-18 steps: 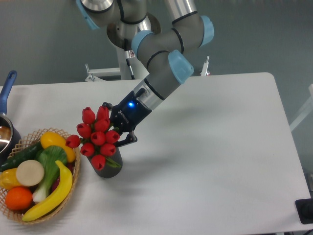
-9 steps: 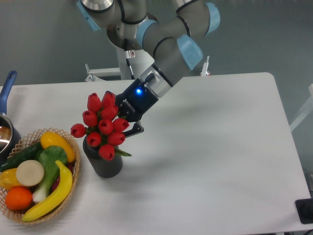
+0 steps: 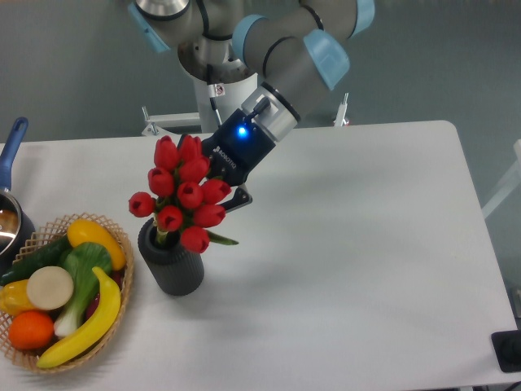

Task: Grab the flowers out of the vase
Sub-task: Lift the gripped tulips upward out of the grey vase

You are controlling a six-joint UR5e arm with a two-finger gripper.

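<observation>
Gripping glossy red flowers (image 3: 186,195), the end effector (image 3: 218,184) seemingly holds them above the matte cylindrical vase (image 3: 172,265)

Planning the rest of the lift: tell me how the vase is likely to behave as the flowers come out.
The vase is taller than it is wide, but it probably stays upright. It may be light: stems still in its mouth could drag or tilt it. The gripper, gripping the flowers, pulls at a slant, so some sideways tug seems likely.
</observation>
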